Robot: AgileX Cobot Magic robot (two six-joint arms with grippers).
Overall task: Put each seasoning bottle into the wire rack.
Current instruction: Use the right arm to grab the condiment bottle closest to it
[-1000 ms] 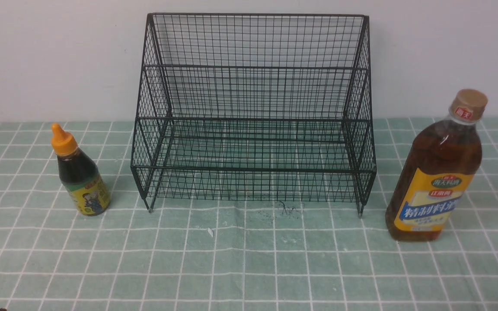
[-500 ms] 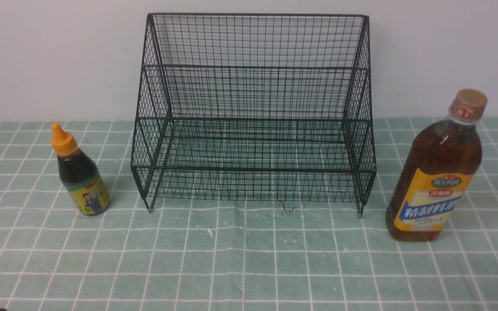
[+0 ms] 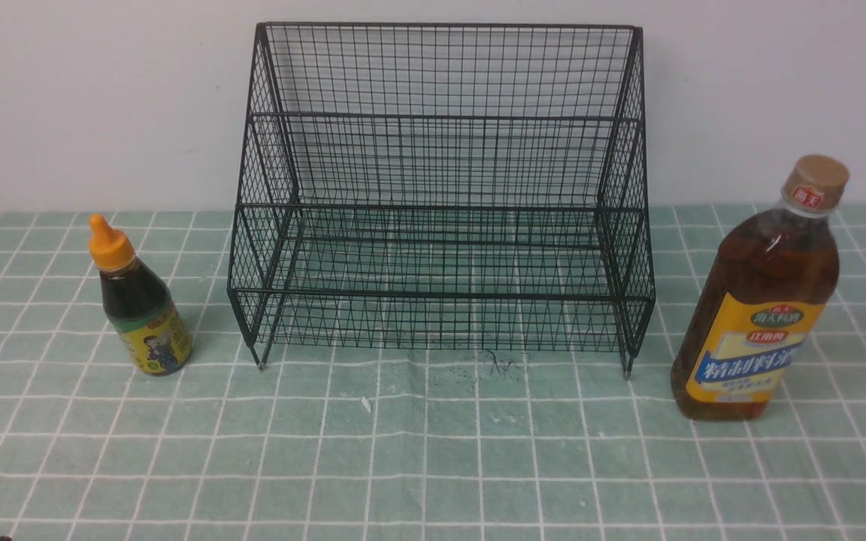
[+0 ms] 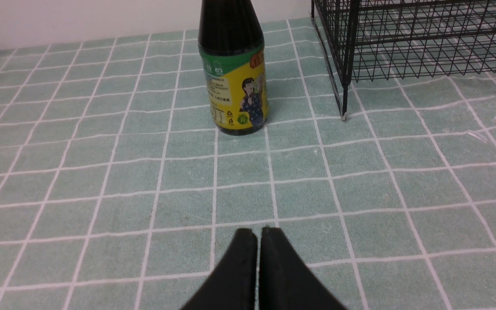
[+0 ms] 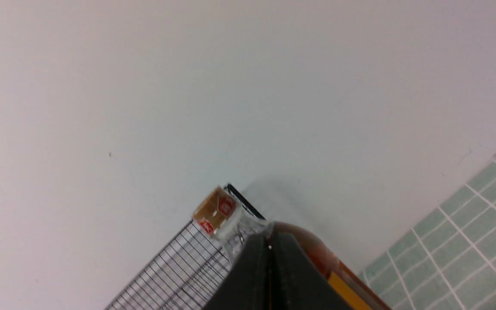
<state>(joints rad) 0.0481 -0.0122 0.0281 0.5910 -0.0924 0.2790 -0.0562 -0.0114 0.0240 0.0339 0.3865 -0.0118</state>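
Observation:
The black wire rack [image 3: 440,203] stands empty at the middle back. The small dark-sauce bottle [image 3: 137,300] with orange cap stands upright left of it. The tall amber bottle [image 3: 760,300] with tan cap stands upright right of it. Neither gripper shows in the front view. In the left wrist view my left gripper [image 4: 258,234] is shut and empty, low over the cloth, short of the small bottle [image 4: 235,77]; a rack foot [image 4: 343,113] is beside it. In the right wrist view my right gripper [image 5: 269,241] is shut and empty, with the tall bottle [image 5: 224,215] behind its tips.
A green-and-white checked cloth [image 3: 433,451] covers the table. A white wall [image 3: 102,98] runs right behind the rack. A small white scrap [image 3: 365,404] and dark scribbles [image 3: 497,366] mark the cloth in front of the rack.

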